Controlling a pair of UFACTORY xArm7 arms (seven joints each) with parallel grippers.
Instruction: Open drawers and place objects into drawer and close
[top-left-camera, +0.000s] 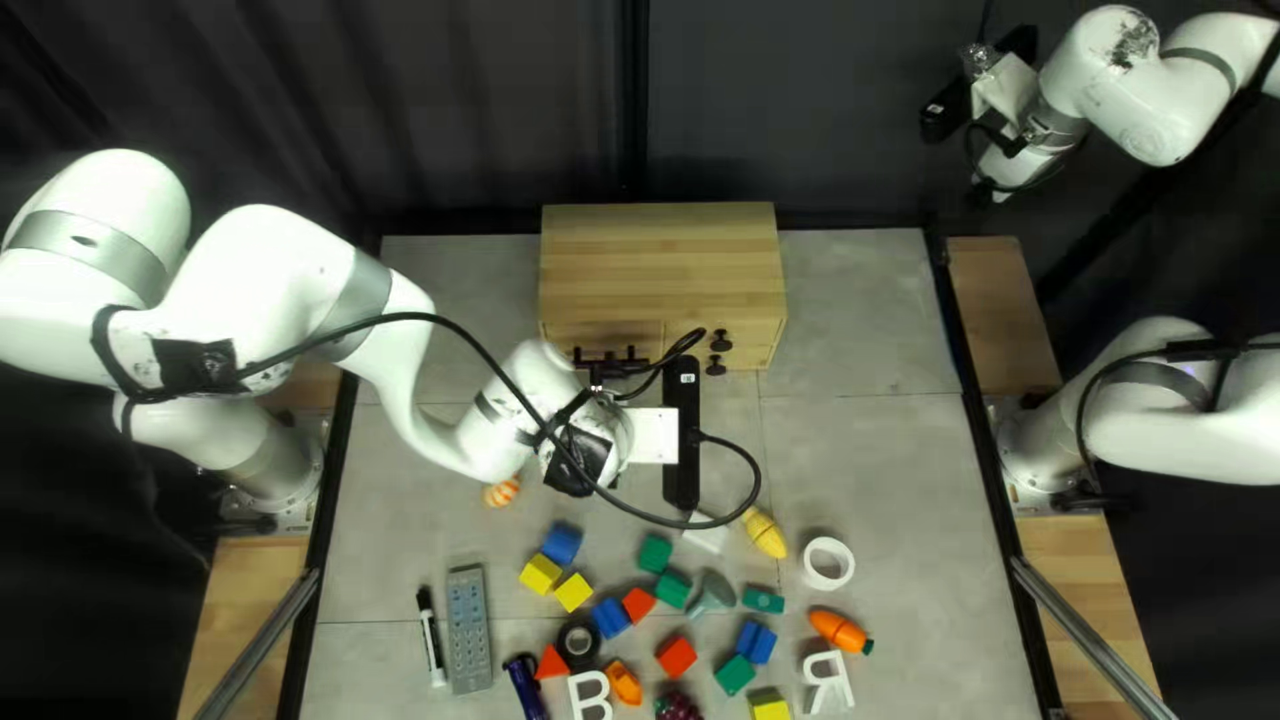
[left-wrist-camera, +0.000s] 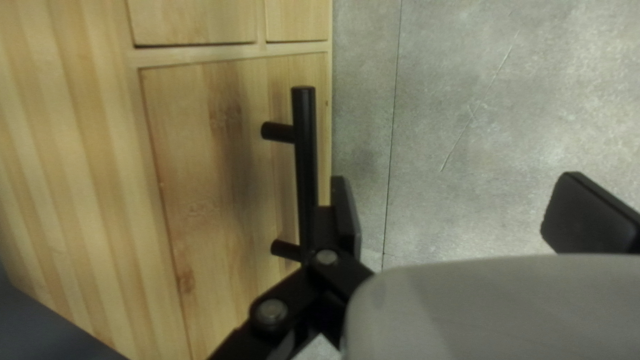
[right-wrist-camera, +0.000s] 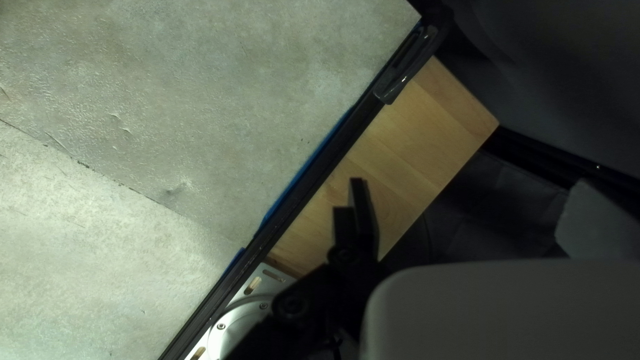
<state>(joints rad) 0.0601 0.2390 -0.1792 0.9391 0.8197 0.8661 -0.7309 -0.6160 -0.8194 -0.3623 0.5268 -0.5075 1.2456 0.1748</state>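
My left gripper is spreading wide at the front of the wooden cabinet, one finger sitting just beside the black drawer handle, with nothing held. The cabinet is standing at the tabletop's far edge, blocks and toys lying nearer. My right gripper is hanging wide and unladen, beyond the right edge.
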